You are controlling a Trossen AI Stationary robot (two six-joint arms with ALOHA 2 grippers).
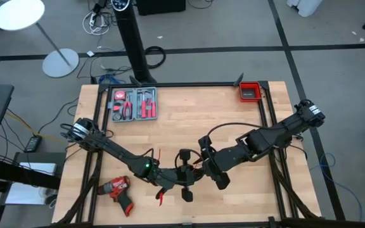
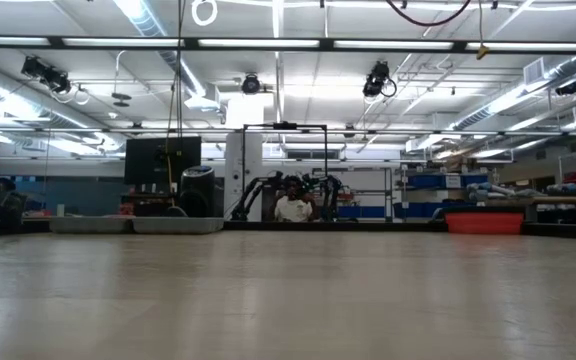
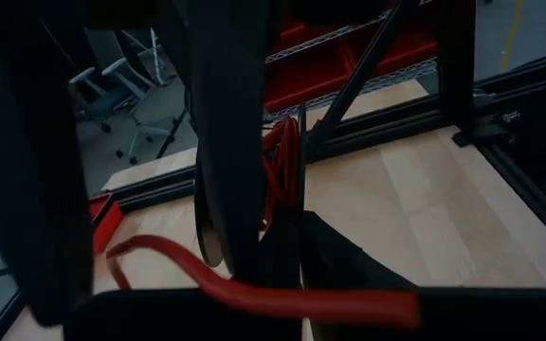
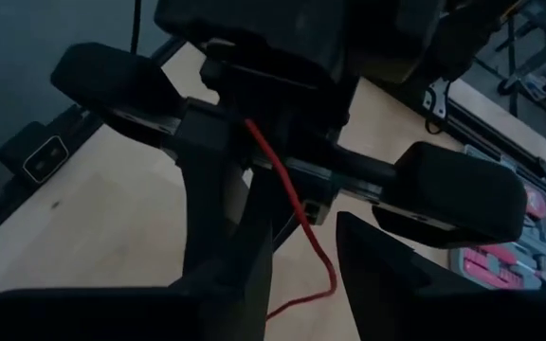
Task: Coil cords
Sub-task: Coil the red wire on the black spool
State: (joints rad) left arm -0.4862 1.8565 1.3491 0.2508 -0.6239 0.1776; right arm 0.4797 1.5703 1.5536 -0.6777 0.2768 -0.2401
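The left gripper (image 1: 181, 188) and right gripper (image 1: 213, 172) are meeting well above the near middle of the table (image 1: 233, 120), seemingly so one can steady the wire while the other winds it. The left fingers are pinching a bunched loop of the red wire (image 3: 281, 170); the right ones are partly open. The black cable (image 1: 224, 128) is arching beside the right arm, fixed to it as the arm's own.

Far left on the wooden desk (image 1: 189, 107): grey tool tray (image 1: 134, 104). Far right: red bin (image 1: 249, 91). Near left: red cordless drill (image 1: 117, 192). Both hands meet near centre.
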